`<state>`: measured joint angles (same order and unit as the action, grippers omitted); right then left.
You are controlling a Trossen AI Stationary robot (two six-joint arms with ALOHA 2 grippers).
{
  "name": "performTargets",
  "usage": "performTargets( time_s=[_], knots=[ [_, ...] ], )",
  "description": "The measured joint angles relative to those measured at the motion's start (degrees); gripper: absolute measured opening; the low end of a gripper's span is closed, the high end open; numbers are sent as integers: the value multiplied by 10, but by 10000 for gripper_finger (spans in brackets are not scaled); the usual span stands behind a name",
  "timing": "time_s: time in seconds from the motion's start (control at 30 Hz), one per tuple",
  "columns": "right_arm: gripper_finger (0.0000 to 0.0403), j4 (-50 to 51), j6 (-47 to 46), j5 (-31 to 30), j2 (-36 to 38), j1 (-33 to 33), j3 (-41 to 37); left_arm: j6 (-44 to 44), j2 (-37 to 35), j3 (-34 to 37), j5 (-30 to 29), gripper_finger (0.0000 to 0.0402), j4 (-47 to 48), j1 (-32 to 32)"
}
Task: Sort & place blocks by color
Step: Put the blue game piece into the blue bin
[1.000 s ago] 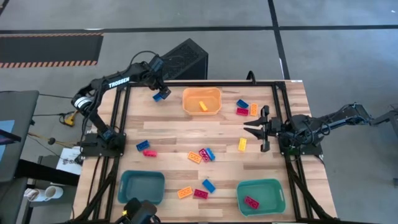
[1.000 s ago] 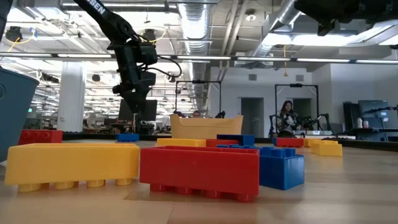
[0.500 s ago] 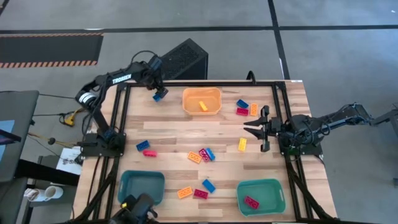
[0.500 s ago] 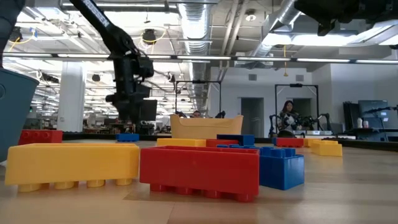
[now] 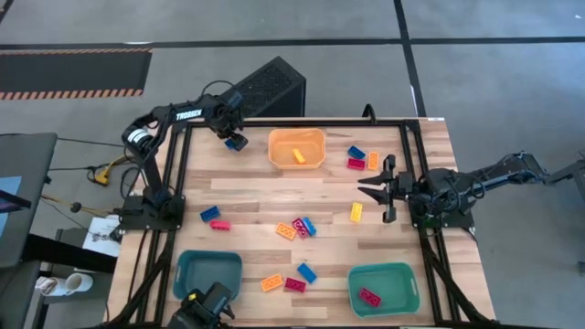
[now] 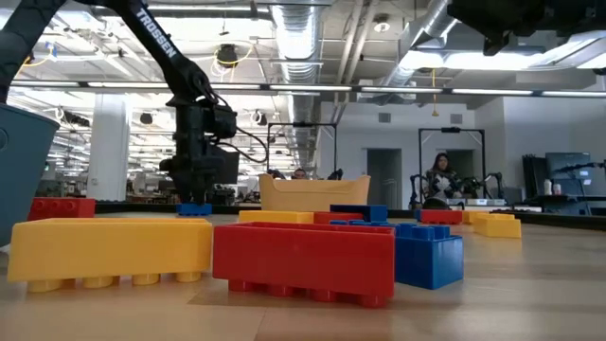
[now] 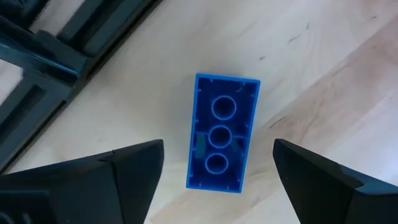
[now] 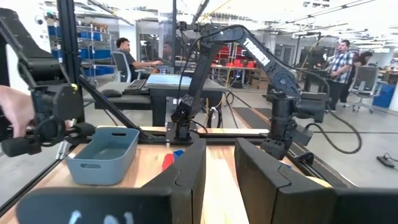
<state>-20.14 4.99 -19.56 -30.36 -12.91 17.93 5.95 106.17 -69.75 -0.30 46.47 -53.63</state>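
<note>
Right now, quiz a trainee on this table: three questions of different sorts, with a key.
1. True or false: the blue brick under the left gripper lies studs-down, its hollow underside up.
2. Which block lies in the orange bin? A red, B yellow, C blue.
3. Fill in: the teal bin nearer the right gripper holds one ___ brick.

Key: 1 true. 2 B: a yellow block. 3 red.

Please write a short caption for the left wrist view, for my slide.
Open left gripper poised over an upside-down blue block lying on the wooden table.
</note>
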Motion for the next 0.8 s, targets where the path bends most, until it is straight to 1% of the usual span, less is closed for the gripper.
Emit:
performTargets(
  time_s=[0.13, 0.33, 0.43, 0.57, 0.8],
  knots=[
    [107, 9, -6, 0, 0, 10, 0, -23, 0, 13, 7, 284, -18, 0],
    [107, 18, -20, 0, 0, 19, 0, -26, 0, 28, 4, 283, -12, 0],
    [107, 20, -20, 0, 0, 19, 0, -20, 0, 37, -6, 272, -12, 3],
    [107, 20, -20, 0, 0, 19, 0, -3, 0, 50, -8, 228, -30, 8],
    [107, 20, -20, 0, 0, 19, 0, 26, -2, 53, -8, 109, -40, 16]
  ],
)
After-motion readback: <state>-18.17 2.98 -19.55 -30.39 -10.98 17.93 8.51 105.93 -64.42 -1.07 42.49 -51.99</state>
